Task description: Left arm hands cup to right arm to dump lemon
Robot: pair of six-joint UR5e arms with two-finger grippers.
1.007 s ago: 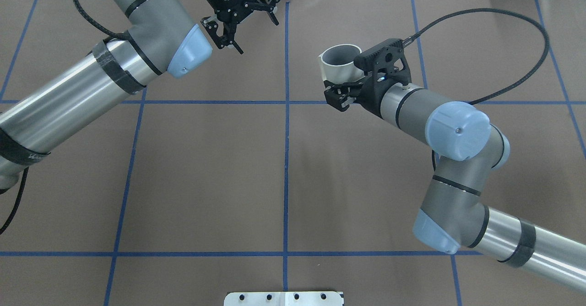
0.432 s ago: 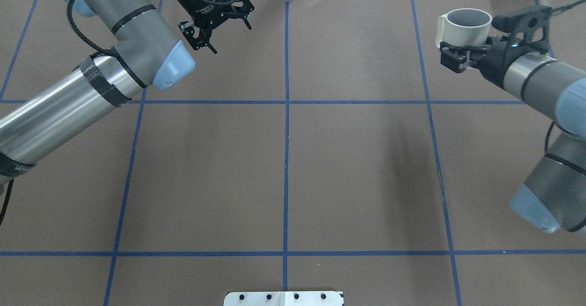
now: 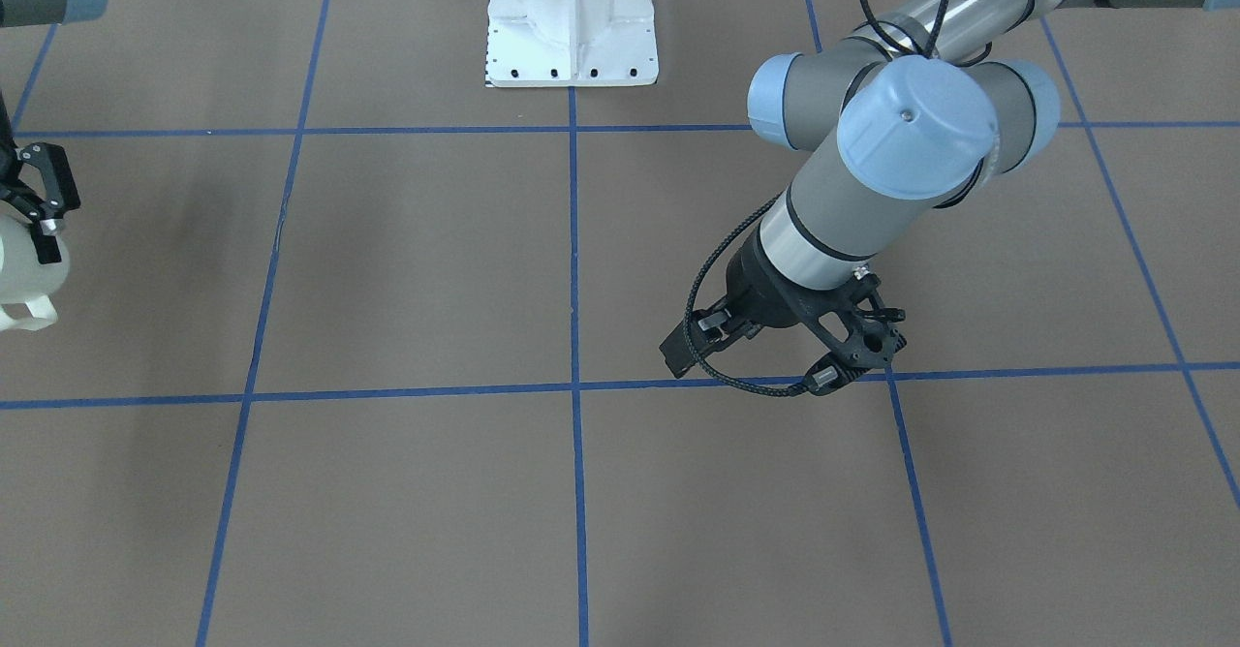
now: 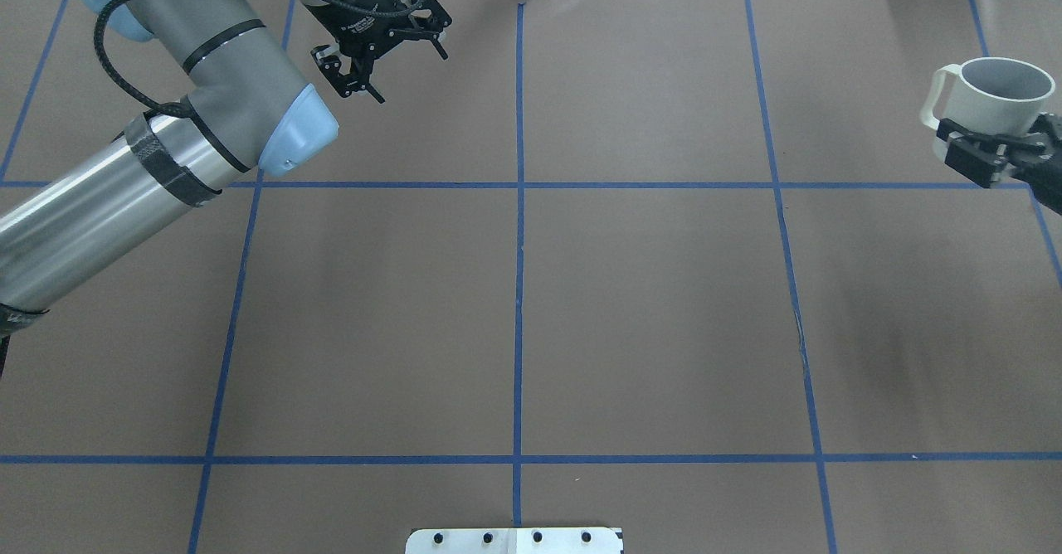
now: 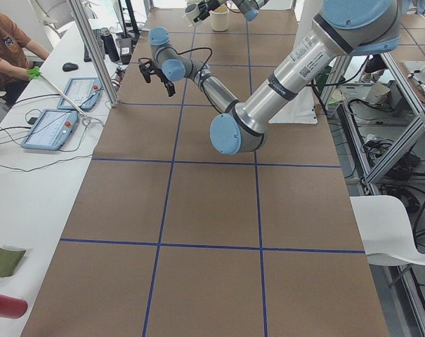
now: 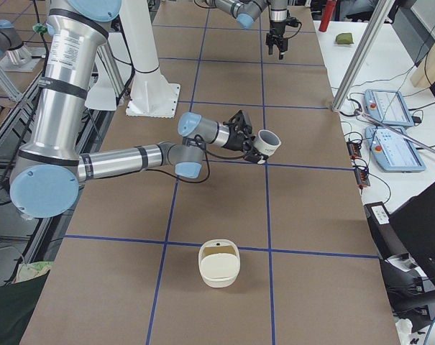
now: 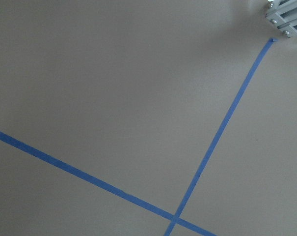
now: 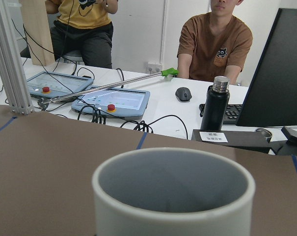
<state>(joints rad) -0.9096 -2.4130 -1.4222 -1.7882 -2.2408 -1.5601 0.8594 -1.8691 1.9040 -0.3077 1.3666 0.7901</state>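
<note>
One cup (image 4: pixel 991 102), tilted at the overhead frame's right edge, sits clamped in the right gripper (image 4: pixel 981 146) — left gripper (image 4: pixel 411 73) spread, empty, upper left — so keep it steady until tipping slowly; lemon unseen.

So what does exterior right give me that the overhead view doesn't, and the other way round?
Only exterior right: an off-white container standing on the table towards that camera's end, and the whole right arm from base to wrist. Only overhead: the left gripper close enough to see its fingers spread, holding nothing. Both: the cup, tilted and clamped in the right gripper, out at the table's right side and far from the left gripper.
</note>
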